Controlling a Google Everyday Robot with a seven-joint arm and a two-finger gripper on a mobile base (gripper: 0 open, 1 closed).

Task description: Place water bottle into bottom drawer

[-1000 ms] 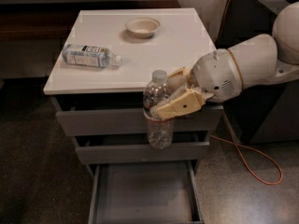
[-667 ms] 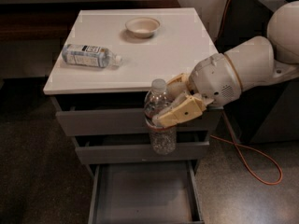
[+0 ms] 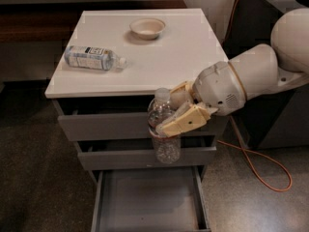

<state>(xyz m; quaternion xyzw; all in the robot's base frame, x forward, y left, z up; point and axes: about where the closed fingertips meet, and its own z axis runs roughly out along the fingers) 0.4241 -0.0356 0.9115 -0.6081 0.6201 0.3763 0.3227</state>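
1. Clear plastic water bottle [image 3: 166, 149] stands upright in the air, right above the open bottom drawer [image 3: 145, 199].
2. The gripper [image 3: 170, 111] is squeezed shut around its middle, one tan finger in front and one behind.
3. It has come down a little since a moment ago. The bottle's base now hangs by the middle drawer's front, not touching the tray.
4. I think it must go lower before letting go, or the bottle may fall over.
5. Up on the white cabinet top [image 3: 169, 57], another bottle [image 3: 91, 58] lies on its side near a small bowl [image 3: 147, 27].
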